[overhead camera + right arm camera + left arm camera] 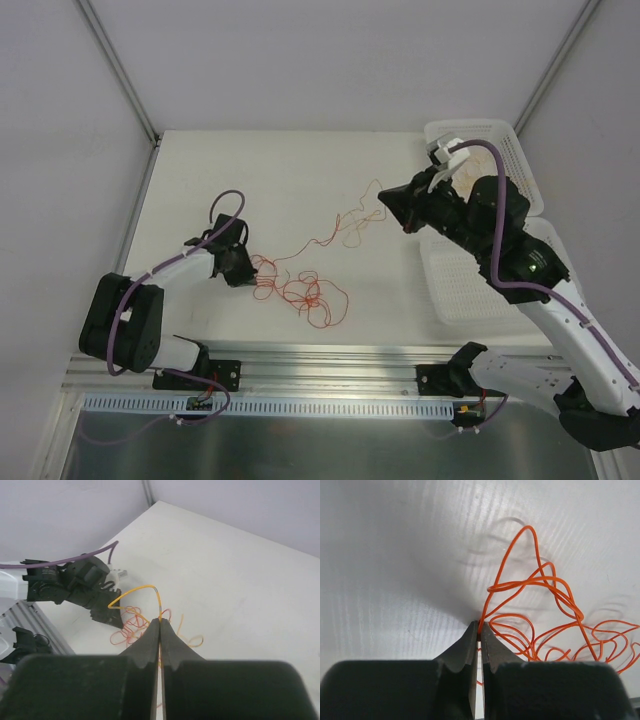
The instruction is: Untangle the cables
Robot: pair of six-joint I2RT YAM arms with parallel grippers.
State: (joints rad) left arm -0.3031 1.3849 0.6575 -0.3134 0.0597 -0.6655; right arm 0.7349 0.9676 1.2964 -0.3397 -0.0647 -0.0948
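1. Top view: the left fingers (pixel 238 266) sit low on the tabletop (pixel 280 170), pressed together on the 9 o'clock edge of the red-orange cables (pixel 300 290). These cables lie in a loose, curly tangle near the front middle of the tabletop.
2. Also in the top view, a paler yellow-orange cable (pixel 345 228) wanders from the tangle toward 2 o'clock, up to the right fingers (pixel 404 214). The right fingers are closed on its far end.
3. Two white baskets (pixel 505 150) stand along the tabletop's right edge, at 3 o'clock from the right fingers and partly under the right arm.
4. Left wrist view: the left fingers (pixel 462 652) are shut tight, with a single red-orange strand pinched between their tips. It rises from the tips toward 12 o'clock.
5. The rest of the red-orange cables (pixel 577 615) spread in overlapping loops from 1 to 3 o'clock of the tips, resting on the tabletop (pixel 395 570).
6. Right wrist view: the right fingers (pixel 145 645) are closed on the paler yellow-orange cable (pixel 150 586). It arches up from the tips and bends over toward 9 o'clock.
7. Below them, the red-orange cables (pixel 127 627) lie on the tabletop (pixel 225 570) at about 9 o'clock of the tips. The left arm (pixel 75 587) touches the tangle's far side.
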